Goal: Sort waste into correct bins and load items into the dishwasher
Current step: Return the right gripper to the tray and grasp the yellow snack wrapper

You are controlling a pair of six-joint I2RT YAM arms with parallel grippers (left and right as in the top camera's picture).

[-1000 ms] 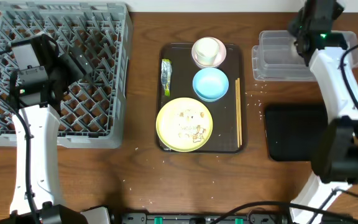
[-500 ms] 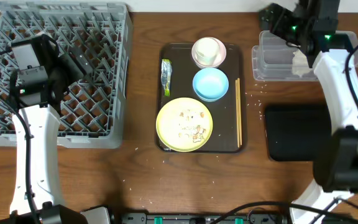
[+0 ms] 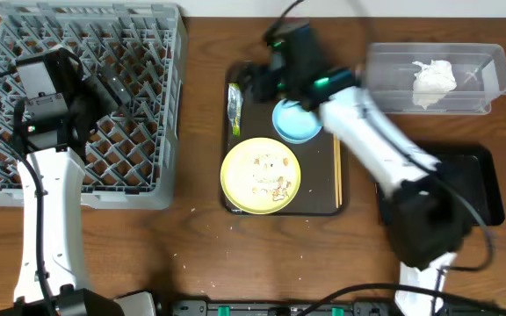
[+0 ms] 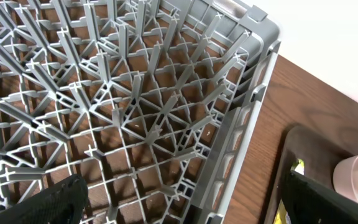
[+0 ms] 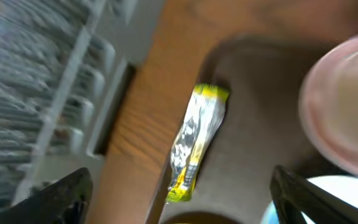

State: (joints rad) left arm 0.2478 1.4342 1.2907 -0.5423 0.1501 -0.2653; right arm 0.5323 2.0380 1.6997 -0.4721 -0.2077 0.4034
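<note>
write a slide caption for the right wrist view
Open right gripper over the wrapper on the tray, cup to its right

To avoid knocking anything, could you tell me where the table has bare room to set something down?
Bare wood lies between the dish rack and the brown serving tray, and along the front edge below both. The serving tray is crowded: wrapper, blue bowl, plate, chopsticks. The right arm crosses the gap beside the black tray.

White arm links (image 3: 46, 206), blk joints (image 3: 46, 118), blk cables (image 3: 487, 237), green LED (image 3: 322, 82) on R arm, blk pincer fingers (image 4: 64, 199)
</note>
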